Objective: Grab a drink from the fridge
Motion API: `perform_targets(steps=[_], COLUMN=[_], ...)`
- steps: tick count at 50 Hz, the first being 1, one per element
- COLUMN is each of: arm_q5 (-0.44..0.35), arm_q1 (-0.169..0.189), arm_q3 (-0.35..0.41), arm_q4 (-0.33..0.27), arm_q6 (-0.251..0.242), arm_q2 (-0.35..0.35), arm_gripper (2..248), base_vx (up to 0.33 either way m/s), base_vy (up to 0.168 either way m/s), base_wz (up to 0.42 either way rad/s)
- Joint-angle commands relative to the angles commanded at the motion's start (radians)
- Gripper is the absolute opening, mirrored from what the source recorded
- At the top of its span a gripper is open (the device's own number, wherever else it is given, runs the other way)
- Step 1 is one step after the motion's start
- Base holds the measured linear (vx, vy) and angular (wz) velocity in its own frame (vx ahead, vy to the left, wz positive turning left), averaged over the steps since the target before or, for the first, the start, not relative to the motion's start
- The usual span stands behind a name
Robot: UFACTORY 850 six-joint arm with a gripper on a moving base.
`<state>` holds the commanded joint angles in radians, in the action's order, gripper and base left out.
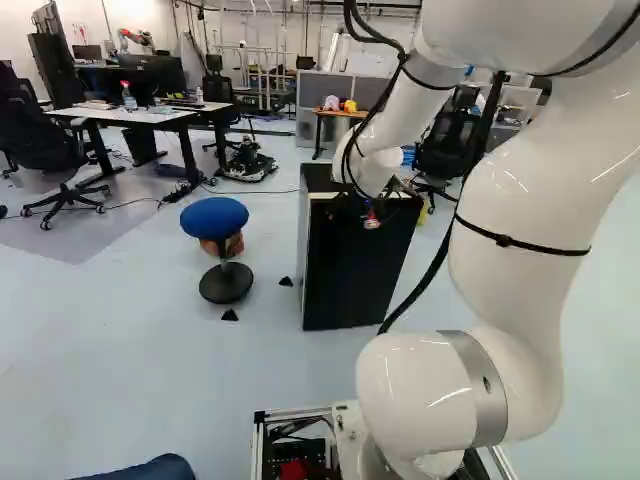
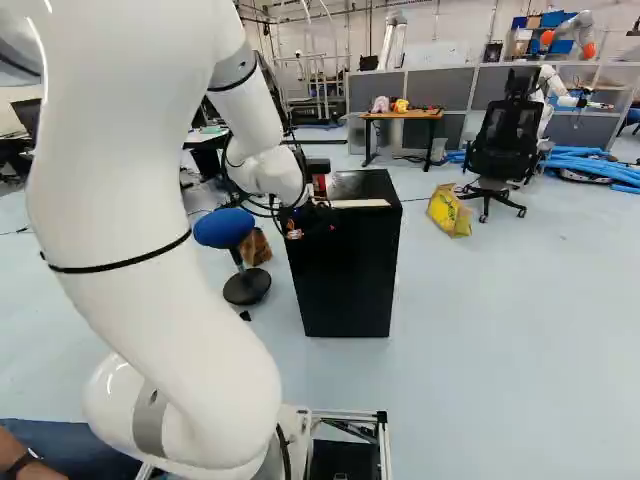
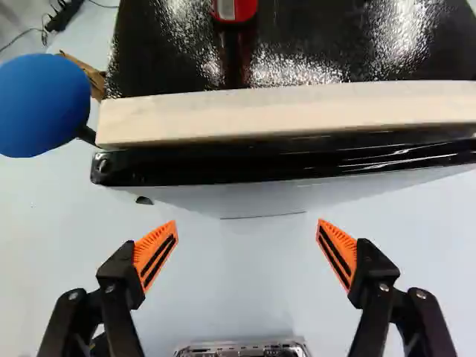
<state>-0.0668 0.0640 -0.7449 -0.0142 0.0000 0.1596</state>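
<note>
My gripper (image 2: 305, 222) hangs at the near upper edge of the black fridge (image 2: 345, 265), which also stands behind the wrist in the left base view. In the wrist view the gripper (image 3: 248, 245) is open, its orange-padded fingers wide apart with nothing between them but floor beyond. Ahead of the fingertips runs the fridge's black front edge (image 3: 282, 165), apart from them, with a pale wooden strip (image 3: 290, 111) along the top behind it. A red object (image 3: 235, 9) rests on the glossy top. The fridge's inside is hidden and no drink inside shows.
Left of the fridge stands a blue stool (image 1: 215, 218) with a round black base. To its right are a yellow bag (image 2: 450, 210) and a black office chair (image 2: 505, 145). A small wooden table (image 2: 400, 116) stands farther back, as does another robot (image 2: 568, 35). Desks (image 1: 150, 112) are at the far left.
</note>
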Motion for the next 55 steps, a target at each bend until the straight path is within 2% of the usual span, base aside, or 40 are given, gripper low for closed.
perform_targets(steps=[17, 41, 55], arm_q5=[-0.157, -0.368, -0.489], arm_q1=[-0.015, -0.016, -0.016], arm_q3=[0.058, 0.058, 0.048], arm_q4=[0.0, 0.0, 0.0], arm_q6=[0.0, 0.0, 0.0], arm_q2=[-0.053, -0.051, -0.016], arm_gripper=[247, 247, 247], base_vx=[0.0, 0.0, 0.0], base_vy=[0.0, 0.0, 0.0], base_wz=[0.0, 0.0, 0.0])
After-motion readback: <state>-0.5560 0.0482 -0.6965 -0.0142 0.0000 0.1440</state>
